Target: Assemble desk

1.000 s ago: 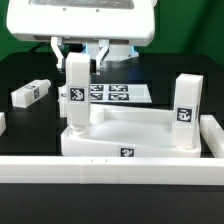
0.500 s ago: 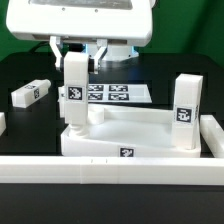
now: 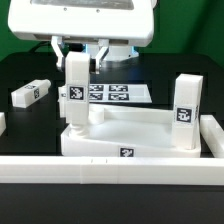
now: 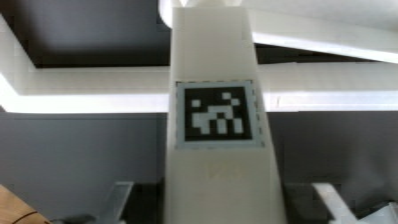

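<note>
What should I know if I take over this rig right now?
The gripper is shut on a white square-section plastic leg, upright at the white rimmed rectangular plastic tabletop's corner on the exterior view's left.
Done: a second leg stands at that view's right corner.
Left: a third leg lies loose on the black table; whether the held leg is fully seated, I cannot tell.

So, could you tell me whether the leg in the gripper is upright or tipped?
Upright: the leg stands vertical on the tabletop corner at the exterior view's left, its top in the gripper.
</note>
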{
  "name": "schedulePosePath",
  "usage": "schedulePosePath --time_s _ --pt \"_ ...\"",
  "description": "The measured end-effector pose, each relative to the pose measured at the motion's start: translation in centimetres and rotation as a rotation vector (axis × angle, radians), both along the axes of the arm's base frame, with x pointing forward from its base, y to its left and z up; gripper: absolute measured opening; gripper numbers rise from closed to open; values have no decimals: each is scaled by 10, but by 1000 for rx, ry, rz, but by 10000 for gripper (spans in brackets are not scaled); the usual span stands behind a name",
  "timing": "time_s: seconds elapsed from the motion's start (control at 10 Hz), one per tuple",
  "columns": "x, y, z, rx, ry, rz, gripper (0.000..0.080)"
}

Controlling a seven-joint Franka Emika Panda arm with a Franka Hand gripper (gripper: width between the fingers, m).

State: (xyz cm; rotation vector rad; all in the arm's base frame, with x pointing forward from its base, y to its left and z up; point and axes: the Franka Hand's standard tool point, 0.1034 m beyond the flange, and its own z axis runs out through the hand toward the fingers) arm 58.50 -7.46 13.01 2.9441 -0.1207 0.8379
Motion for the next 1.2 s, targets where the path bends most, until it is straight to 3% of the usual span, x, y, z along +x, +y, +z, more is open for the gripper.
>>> schedulePosePath --time_s 0.3,1.2 --pt "-10 -2 -1 -20 -35 -13 291" --pt "-12 6 -7 -23 -35 -1 291"
